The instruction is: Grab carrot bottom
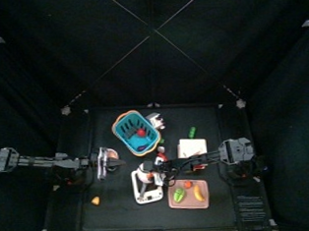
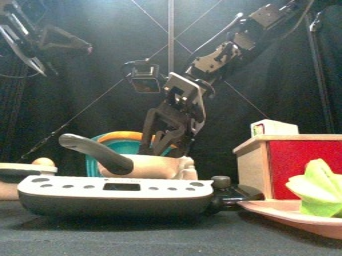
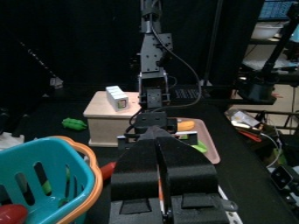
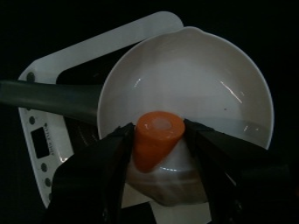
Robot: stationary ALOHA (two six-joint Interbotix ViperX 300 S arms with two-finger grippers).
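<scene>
The carrot [image 4: 158,138] is a short orange stub. My right gripper [image 4: 159,156] is shut on it and holds it just above the white bowl [image 4: 198,79] of a kitchen scale. In the top view this gripper [image 1: 158,169] has reached in from the right to the table's middle. In the front view it [image 2: 166,140] hangs over the bowl, and the carrot is hidden there. My left gripper [image 3: 163,142] is shut and empty; it is held up above the table's left [image 1: 111,161], beside a blue basket.
The white scale [image 2: 120,196] stands at the front centre. A blue basket [image 1: 135,128] stands behind it. A pink tray [image 1: 190,200] with a green piece [image 2: 321,186] is at the front right. A cream and red box [image 2: 287,160] stands behind the tray. A yellow-orange lump [image 1: 96,200] lies front left.
</scene>
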